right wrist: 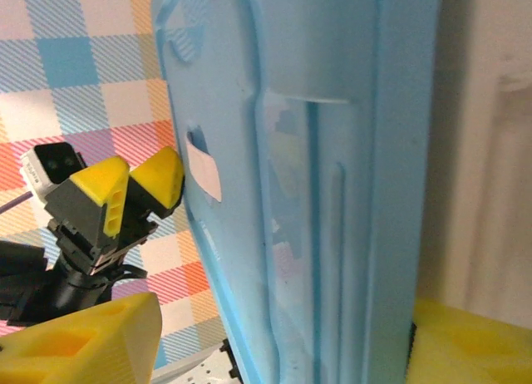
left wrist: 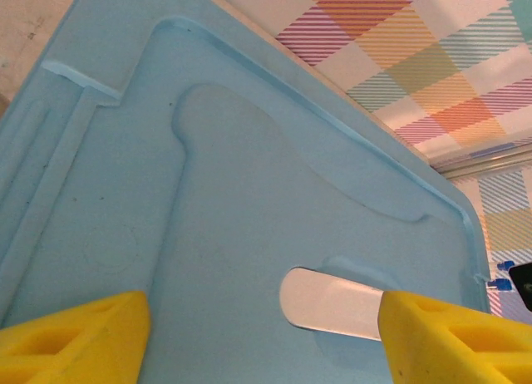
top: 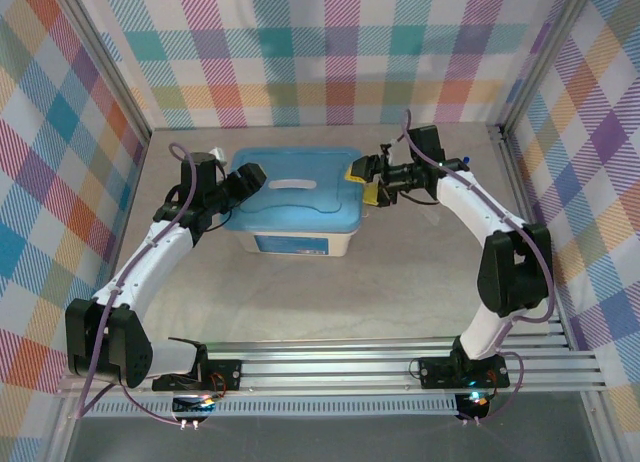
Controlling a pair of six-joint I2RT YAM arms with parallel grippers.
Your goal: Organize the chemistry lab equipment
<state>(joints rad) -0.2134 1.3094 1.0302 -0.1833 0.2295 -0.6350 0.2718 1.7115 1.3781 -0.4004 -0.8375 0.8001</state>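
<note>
1. Looks like we're at the lid step. The blue lid (top: 290,207) is sitting flat on the white tub (top: 300,244), which is sitting at 12 o'clock from the arm bases.
2. The left gripper (top: 245,182) is hovering at the lid's 9 o'clock end with its jaws spread and pinching nothing. The wrist view is just showing lid surface under them.
3. The right gripper (top: 366,182) is sitting at the lid's 3 o'clock edge, also spread. The edge is running between its yellow fingers (right wrist: 83,342), but I'm not seeing a clamp.
4. I can't tell where the lab equipment is lying. I'm guessing it's inside, since the lid is covering the tub. Tiny blue specks (left wrist: 501,272) are showing past the lid's corner, too small to call.
5. Next move, I'm thinking: either both arms are backing off, or both are closing on opposite ends and lifting evenly so the lid isn't tilting.
6. The tan table (top: 300,302) is looking smooth. Plaid cloth walls (top: 300,52) are wrapping the space, and an aluminium rail (top: 350,367) is running along 6 o'clock.
</note>
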